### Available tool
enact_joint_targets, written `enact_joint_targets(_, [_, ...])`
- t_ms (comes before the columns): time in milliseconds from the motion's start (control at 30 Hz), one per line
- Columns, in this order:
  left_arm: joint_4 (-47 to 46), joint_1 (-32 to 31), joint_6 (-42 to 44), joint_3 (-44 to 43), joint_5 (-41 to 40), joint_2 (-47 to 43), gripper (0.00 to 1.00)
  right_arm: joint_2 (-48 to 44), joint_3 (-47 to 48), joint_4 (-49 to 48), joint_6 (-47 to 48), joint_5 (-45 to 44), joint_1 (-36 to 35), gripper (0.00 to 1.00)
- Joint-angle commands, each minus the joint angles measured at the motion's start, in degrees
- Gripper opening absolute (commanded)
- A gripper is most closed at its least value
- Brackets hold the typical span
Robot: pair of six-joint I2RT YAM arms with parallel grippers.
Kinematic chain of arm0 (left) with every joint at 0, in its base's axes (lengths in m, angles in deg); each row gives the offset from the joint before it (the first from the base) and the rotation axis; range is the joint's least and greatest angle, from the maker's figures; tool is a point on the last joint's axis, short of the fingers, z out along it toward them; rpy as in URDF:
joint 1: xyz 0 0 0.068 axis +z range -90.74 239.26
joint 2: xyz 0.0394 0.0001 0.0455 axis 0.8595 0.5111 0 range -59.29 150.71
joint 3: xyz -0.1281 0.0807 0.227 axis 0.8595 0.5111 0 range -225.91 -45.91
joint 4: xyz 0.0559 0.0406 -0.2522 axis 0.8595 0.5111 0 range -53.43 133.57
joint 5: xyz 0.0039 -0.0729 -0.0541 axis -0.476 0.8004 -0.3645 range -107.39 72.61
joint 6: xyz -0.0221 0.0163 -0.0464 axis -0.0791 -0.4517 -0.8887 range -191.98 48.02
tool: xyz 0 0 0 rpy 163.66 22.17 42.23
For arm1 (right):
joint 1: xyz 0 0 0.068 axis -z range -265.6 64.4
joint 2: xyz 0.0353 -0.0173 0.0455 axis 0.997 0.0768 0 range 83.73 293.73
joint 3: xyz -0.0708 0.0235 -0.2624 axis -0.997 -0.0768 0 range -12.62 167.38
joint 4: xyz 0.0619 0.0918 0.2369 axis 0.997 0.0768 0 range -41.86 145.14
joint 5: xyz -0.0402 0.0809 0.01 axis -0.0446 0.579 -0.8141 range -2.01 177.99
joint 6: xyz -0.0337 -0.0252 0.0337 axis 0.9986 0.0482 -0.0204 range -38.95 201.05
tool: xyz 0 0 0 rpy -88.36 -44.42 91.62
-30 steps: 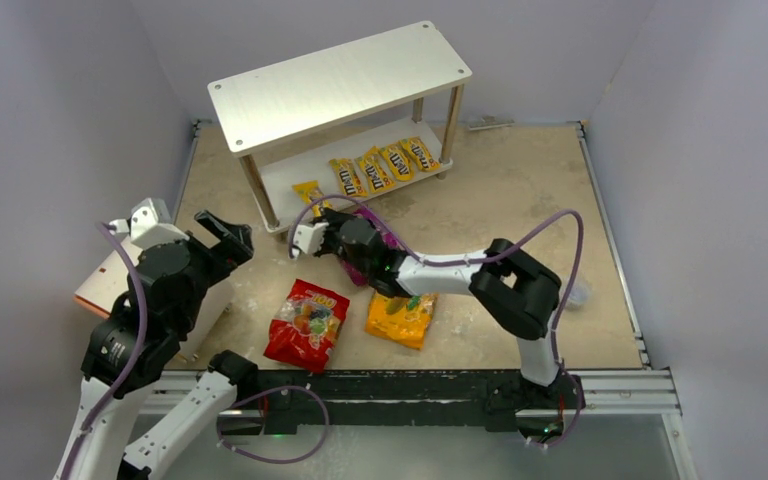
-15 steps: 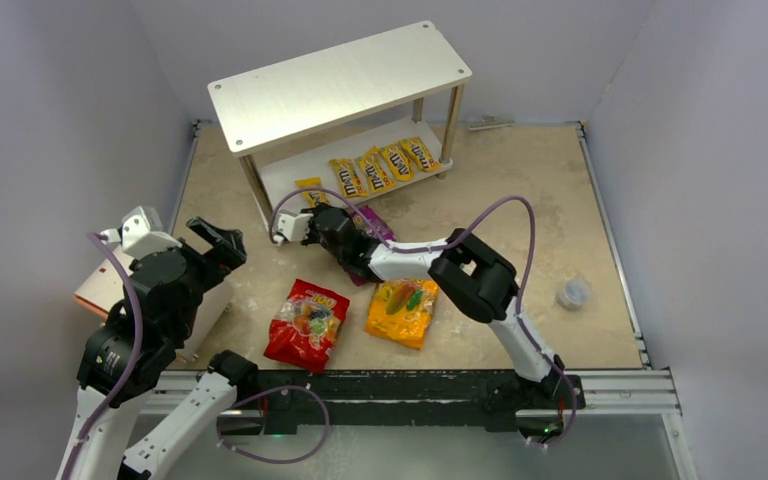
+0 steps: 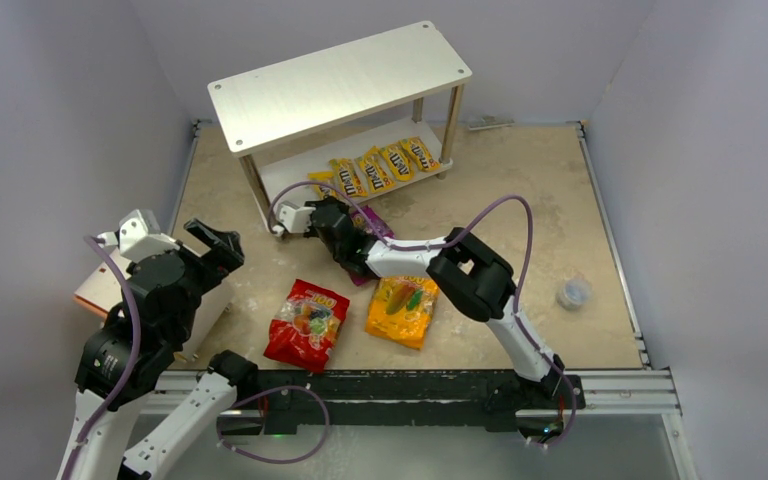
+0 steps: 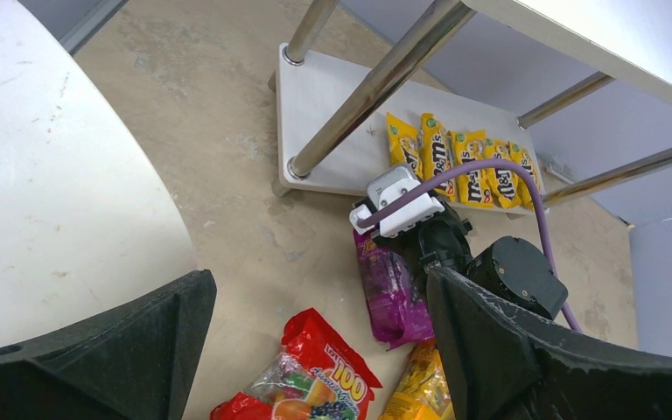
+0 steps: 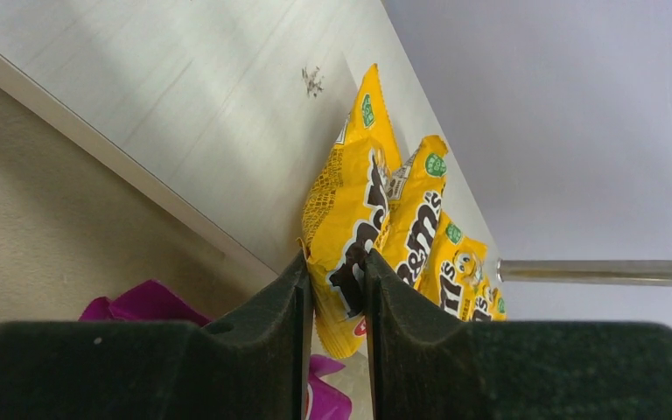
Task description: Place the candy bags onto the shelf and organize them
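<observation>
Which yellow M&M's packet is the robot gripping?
The leftmost packet of the row on the shelf, pinched in the right gripper; the other packets lie free.

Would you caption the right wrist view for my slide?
Right gripper grips an M&M's packet at the shelf's lower board.

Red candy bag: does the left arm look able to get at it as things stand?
Probably yes. The red bag lies uncovered on the table, apart from the orange bag, and the left gripper hangs open nearby with nothing between them.
</observation>
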Motion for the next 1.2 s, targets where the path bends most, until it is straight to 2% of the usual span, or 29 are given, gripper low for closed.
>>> enact_joint_targets(0, [-0.02,0.21,0.08,-0.59,-0.05,-0.10,0.95,0.18,2.34,-0.45,-0.31,-2.87,0.36,0.29])
enact_joint_targets(100, [-0.02,0.21,0.01,-0.57,-0.01,-0.07,0.96,0.16,2.29,-0.55,-0.73,-2.82,0.44,0.35])
enact_joint_targets(233, [0.19,0.21,-0.26,-0.60,-0.08,-0.08,0.96,-1.56,0.99,-0.93,-2.57,-1.58,0.50,0.49])
enact_joint_targets(433, [0.31,0.21,-0.56,-0.61,-0.01,-0.02,0.96,-6.30,-3.58,1.09,-5.27,5.10,0.50,0.73])
enact_joint_targets(500, [0.33,0.21,-0.62,-0.57,0.11,0.04,0.96,-7.68,-5.03,1.25,-5.42,5.80,0.48,0.78])
enact_joint_targets(767, [0.07,0.21,-0.59,-0.61,0.90,0.49,0.96,-15.12,-12.83,-0.92,-6.10,9.73,0.46,0.87])
enact_joint_targets(967, [0.07,0.21,-0.58,-0.58,1.12,0.76,0.96,-20.74,-19.93,-3.11,-12.04,11.58,0.65,0.89])
enact_joint_targets(1167, [-0.03,0.21,-0.44,-0.57,1.35,0.69,0.96,-21.30,-22.37,-5.78,-13.69,12.85,2.23,0.93])
